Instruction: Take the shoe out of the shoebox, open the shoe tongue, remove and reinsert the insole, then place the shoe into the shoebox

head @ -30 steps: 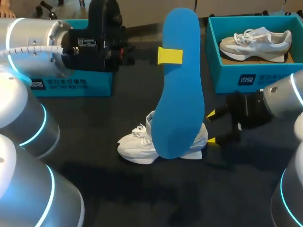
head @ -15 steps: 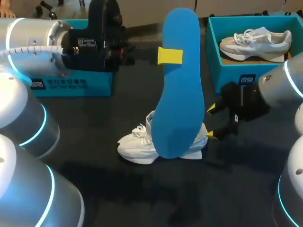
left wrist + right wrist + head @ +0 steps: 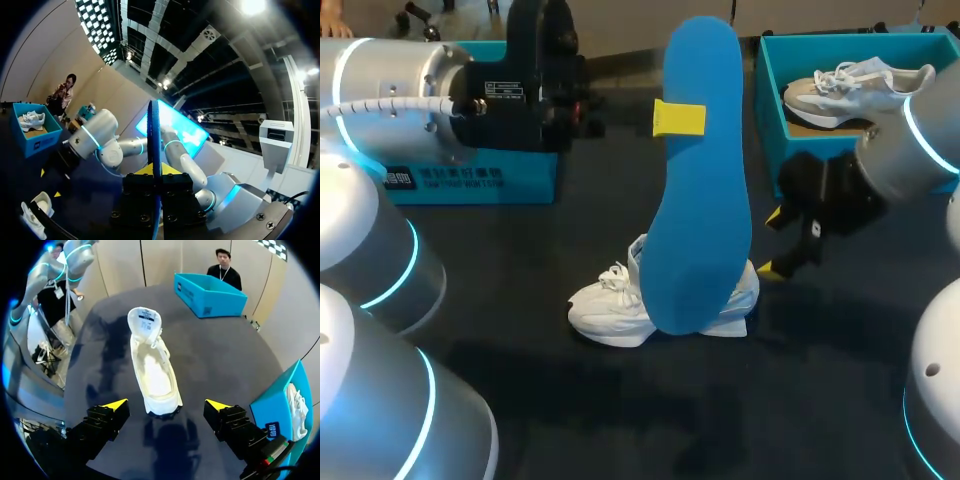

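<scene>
Our left gripper pinches the blue insole near its upper end, with one yellow tip flat against the face turned to the head camera. It holds the insole upright above the black table. The insole's lower end hangs in front of the white shoe (whether the two touch, we cannot tell). From our left wrist the insole shows edge-on, clamped between both fingers of that gripper.

The white shoe stands on its sole near the middle of the table, toe toward our left arm's side. From our right wrist we look into its open mouth. The tongue is folded forward over the toe end, and the pale inside is bare.

Our right gripper has its fingers spread wide with nothing between them. It hovers just beside the heel, apart from it, and in the right wrist view the heel lies just ahead of the gripper.

A teal shoebox sits at the back behind our left arm. A second teal box at the back on our right arm's side holds a grey-and-white shoe.
</scene>
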Controlling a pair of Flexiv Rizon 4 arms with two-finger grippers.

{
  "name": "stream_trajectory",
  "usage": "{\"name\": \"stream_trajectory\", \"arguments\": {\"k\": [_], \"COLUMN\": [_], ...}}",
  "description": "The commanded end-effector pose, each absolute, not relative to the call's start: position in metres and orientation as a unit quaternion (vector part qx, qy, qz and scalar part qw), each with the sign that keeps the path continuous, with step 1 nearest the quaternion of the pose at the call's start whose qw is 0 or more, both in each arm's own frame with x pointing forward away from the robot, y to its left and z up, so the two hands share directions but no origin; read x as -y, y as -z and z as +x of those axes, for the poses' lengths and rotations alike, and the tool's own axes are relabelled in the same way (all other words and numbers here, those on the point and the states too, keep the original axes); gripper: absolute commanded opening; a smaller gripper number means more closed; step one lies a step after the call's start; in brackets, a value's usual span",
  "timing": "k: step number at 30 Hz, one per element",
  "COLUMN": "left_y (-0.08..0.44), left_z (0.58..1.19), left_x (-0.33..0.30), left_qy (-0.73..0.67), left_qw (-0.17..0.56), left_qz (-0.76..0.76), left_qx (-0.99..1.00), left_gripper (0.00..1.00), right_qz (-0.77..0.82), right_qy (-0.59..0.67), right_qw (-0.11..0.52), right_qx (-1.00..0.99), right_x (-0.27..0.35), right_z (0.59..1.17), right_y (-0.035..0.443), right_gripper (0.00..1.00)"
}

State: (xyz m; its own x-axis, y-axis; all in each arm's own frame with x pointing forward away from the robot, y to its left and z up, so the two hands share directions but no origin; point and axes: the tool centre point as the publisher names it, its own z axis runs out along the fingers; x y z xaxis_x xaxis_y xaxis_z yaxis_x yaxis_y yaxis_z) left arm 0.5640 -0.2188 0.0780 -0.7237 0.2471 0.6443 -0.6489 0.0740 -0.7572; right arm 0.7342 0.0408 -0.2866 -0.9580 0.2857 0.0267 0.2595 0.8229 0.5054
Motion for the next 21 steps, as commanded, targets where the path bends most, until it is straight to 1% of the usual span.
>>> {"name": "stream_trajectory", "arguments": {"k": [1, 9, 13, 21], "left_y": [-0.077, -0.077, -0.077, -0.077], "left_z": [0.563, 0.563, 0.563, 0.563], "left_x": [0.219, 0.219, 0.219, 0.219], "left_qy": [-0.663, -0.663, -0.663, -0.663], "left_qw": [0.338, 0.338, 0.338, 0.338], "left_qz": [0.155, 0.155, 0.155, 0.155], "left_qx": [0.650, 0.650, 0.650, 0.650], "left_gripper": [0.00, 0.00, 0.00, 0.00], "right_qz": [0.146, 0.151, 0.137, 0.128], "right_qy": [-0.201, -0.173, -0.149, -0.127], "right_qw": [0.016, 0.013, -0.012, -0.024], "right_qx": [-0.969, -0.973, -0.979, -0.983], "right_x": [-0.042, -0.035, -0.037, -0.039], "right_z": [0.739, 0.743, 0.749, 0.753], "right_y": [0.288, 0.290, 0.289, 0.293], "right_gripper": [1.00, 1.00, 1.00, 1.00]}}
